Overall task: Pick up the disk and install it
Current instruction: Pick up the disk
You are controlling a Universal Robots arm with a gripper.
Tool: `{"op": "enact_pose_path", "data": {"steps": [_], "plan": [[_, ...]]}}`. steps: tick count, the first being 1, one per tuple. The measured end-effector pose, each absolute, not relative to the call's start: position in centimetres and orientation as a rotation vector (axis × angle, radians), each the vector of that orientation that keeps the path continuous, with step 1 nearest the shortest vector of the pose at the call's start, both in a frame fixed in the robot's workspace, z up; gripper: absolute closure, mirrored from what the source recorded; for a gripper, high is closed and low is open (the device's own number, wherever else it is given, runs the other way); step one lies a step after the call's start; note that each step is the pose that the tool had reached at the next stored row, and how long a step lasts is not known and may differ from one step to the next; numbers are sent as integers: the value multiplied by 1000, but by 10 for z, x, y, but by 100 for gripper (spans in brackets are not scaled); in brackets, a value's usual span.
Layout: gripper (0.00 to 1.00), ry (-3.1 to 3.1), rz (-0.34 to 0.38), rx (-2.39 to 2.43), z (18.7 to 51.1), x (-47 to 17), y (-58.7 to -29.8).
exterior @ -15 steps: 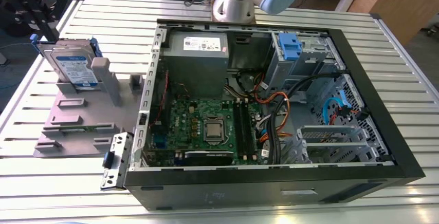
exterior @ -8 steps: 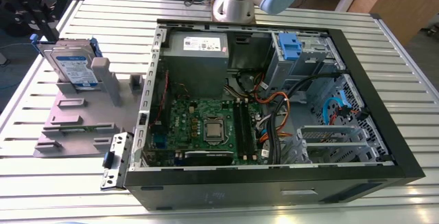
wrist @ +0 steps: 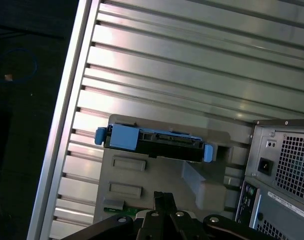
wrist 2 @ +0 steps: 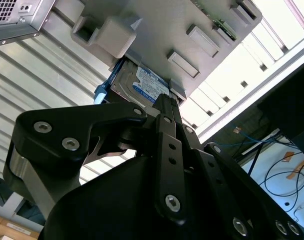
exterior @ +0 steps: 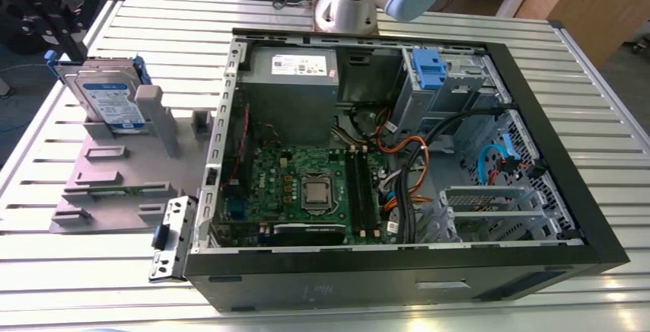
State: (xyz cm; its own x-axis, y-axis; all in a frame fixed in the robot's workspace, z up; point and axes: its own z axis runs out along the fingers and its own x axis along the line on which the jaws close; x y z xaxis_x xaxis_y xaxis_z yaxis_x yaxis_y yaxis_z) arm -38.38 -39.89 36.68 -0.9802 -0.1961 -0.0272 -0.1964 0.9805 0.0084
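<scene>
Exterior view: disk (exterior: 106, 100) upright in grey holder (exterior: 114, 170); first wrist view: jaws closed, empty

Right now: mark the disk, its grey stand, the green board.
disk (exterior: 108, 97), exterior view, on its label.
grey stand (exterior: 132, 163), exterior view, on its flat base.
green board (exterior: 266, 170), exterior view, on its green surface.

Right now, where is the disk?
The disk stands on edge in the grey holder at the exterior view's left, outside the open computer case.

Silver disk (exterior: 99, 78), blue-and-white label (exterior: 109, 103)
</scene>
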Motion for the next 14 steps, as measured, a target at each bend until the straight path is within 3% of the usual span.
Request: {"op": "enact_pose_path", "data": {"steps": [14], "plan": [[89,3098,18,-331,367,-384,-399]]}}
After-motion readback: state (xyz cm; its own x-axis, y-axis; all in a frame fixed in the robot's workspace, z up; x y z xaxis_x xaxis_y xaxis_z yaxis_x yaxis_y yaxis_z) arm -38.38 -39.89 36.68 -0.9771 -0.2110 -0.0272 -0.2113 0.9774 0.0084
